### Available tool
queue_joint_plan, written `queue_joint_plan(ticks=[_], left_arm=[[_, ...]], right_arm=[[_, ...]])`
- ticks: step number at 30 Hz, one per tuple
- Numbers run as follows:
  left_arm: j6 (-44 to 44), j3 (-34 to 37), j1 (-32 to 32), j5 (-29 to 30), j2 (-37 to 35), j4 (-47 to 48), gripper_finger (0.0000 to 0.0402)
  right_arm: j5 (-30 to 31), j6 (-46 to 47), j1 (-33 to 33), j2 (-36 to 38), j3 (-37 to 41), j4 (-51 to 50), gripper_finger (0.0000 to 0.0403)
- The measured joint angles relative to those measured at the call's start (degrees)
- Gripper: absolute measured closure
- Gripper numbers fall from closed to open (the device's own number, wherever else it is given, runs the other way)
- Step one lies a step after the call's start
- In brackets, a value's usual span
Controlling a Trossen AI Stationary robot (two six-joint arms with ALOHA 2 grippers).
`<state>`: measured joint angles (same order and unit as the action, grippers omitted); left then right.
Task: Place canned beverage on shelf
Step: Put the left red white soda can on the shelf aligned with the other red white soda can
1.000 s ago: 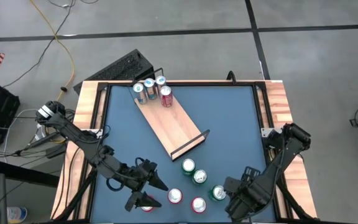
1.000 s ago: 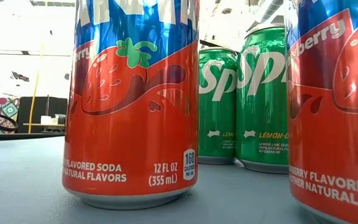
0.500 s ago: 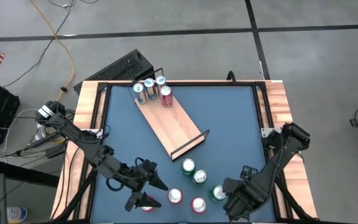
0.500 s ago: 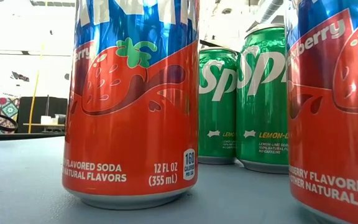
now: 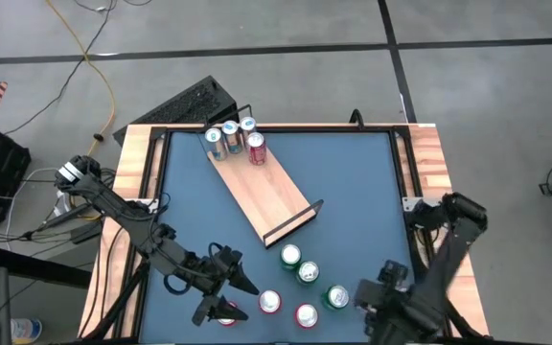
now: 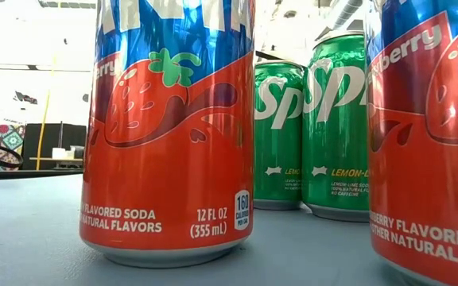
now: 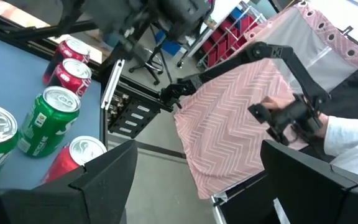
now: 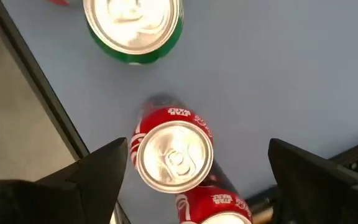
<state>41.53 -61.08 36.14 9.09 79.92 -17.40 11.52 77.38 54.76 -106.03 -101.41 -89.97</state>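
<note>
At the near left of the matte blue table [image 5: 353, 192], the left gripper [image 5: 230, 292] hangs high on its jointed black arm, its two pointed dark fingers spread apart around nothing; a red can [image 5: 225, 316] stands upright well below them.

Further in, the shelf [image 5: 262, 192] lies flat and askew on the tabletop, a long rectangle of pale, smooth wood with a thin black wire rail at each end. Four upright cylinders crowd its far end by the rail: three silver-blue cans [image 5: 229, 137] and a red can on the shelf [image 5: 256, 149]. The rest of the board is bare.

Near the front edge, a loose group of cans stands off the shelf on the blue surface: a red can with a bright silver lid [image 5: 269, 303], two green cans [image 5: 299, 265] close together, another red one [image 5: 306, 315], a green can [image 5: 336, 298] and two red cola cans farthest right. From table height their glossy printed sides show, strawberry red [image 6: 169, 135] and lemon-lime green [image 6: 336, 127].

At the near right, the right gripper [image 5: 377, 305] hovers above the table just right of that last green can, fingers wide apart and empty. Its wrist view looks straight down on round, shiny pull-tab lids: a red cola can [image 8: 173, 155] between the fingers' line of sight and a green-rimmed one [image 8: 133, 28] beyond.
</note>
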Motion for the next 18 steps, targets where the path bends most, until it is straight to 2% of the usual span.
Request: queue_joint_plan(ticks=[5, 7, 11, 18], left_arm=[[0.13, 0.0, 0.0, -0.07, -0.02, -0.01, 0.0074], [-0.46, 0.0, 0.0, -0.05, -0.02, -0.01, 0.0074], [-2.25, 0.0, 0.0, 0.43, -0.02, -0.01, 0.0074], [-2.9, -0.02, 0.0, 0.61, -0.02, 1.17, 0.0074]], right_arm=[[5.03, 10.13, 6.45, 2.85, 0.0, -0.03, 0.0029], [5.16, 13.03, 8.09, 3.25, -0.02, -0.05, 0.0029], [5.1, 13.62, 9.82, 2.34, 0.21, 0.14, 0.0029], [4.45, 14.03, 8.39, 2.15, 3.38, 0.21, 0.0029]])
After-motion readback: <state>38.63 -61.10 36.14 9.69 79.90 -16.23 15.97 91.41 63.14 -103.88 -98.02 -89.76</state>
